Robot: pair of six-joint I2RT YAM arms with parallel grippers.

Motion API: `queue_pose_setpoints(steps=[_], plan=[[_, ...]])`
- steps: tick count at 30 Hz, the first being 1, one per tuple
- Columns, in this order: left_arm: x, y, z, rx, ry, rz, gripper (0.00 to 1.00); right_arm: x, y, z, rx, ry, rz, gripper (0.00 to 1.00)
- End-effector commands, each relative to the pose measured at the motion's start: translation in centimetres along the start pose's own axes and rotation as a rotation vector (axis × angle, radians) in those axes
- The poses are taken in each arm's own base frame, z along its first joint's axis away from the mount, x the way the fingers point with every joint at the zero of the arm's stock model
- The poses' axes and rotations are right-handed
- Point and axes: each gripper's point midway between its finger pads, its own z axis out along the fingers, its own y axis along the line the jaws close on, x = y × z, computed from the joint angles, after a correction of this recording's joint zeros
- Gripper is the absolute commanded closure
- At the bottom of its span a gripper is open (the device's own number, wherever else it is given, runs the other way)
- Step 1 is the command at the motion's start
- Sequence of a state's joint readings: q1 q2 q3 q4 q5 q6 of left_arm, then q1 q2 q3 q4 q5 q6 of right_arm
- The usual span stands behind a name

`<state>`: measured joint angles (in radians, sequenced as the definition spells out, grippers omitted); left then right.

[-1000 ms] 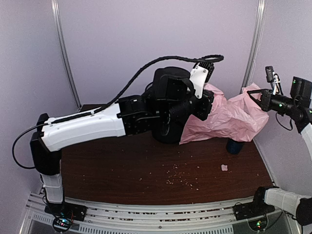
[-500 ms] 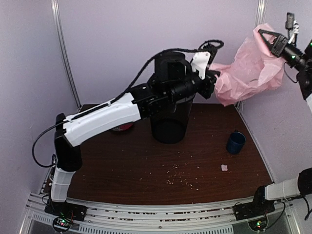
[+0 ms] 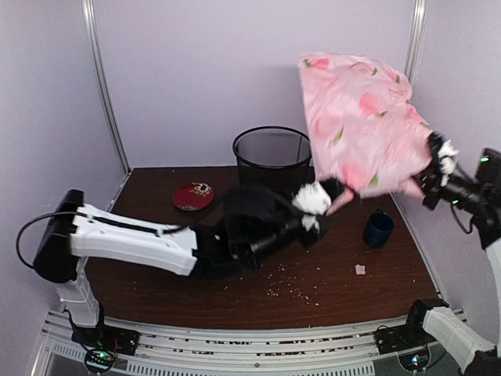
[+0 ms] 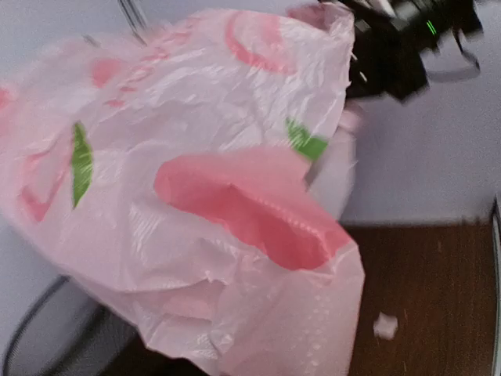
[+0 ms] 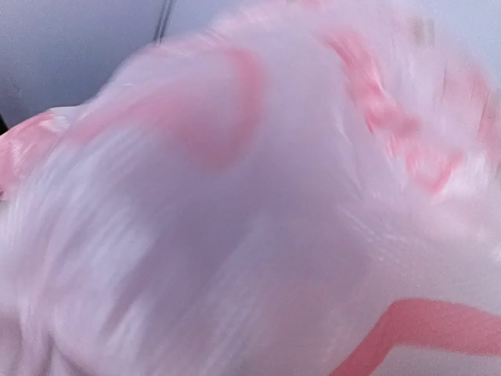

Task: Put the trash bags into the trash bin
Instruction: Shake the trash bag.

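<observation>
Pink trash bag (image 3: 360, 117) puffed up high, left gripper (image 3: 335, 197) and right gripper (image 3: 433, 160) pinched shut on it, trash bin (image 3: 272, 150) at the back, blue mug (image 3: 379, 229), red plate (image 3: 193, 197), crumbs (image 3: 293, 291) on brown table (image 3: 156, 283), purple walls (image 3: 180, 70).

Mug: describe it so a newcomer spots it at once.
From the tall black mesh bin at the table's back, go right and nearer, below the raised pink bag. The mug there is small, solid, dark blue; the red plate left of the bin is flat.
</observation>
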<state>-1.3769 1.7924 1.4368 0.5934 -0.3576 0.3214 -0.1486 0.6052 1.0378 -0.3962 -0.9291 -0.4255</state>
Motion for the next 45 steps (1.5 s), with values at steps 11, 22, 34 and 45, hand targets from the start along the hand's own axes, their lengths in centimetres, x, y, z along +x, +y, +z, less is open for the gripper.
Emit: queue_pose_setpoints(steps=[11, 22, 34, 45], plan=[[-0.1, -4.3, -1.9, -0.018, 0.24, -0.106, 1.0, 1.8, 5.1, -1.0, -0.258, 0.126, 0.301, 1.0], [9.1, 3.0, 7.4, -0.011, 0.478, -0.4, 1.0, 9.9, -6.0, 7.8, 0.051, 0.211, 0.833, 1.0], [-9.4, 9.0, 9.1, 0.177, -0.046, -0.44, 1.0, -11.5, -12.9, 5.9, 0.053, -0.191, 0.487, 1.0], [-0.9, -1.5, 0.9, 0.185, 0.038, 0.01, 1.0, -3.3, 0.4, 1.0, -0.181, -0.033, 0.175, 1.0]])
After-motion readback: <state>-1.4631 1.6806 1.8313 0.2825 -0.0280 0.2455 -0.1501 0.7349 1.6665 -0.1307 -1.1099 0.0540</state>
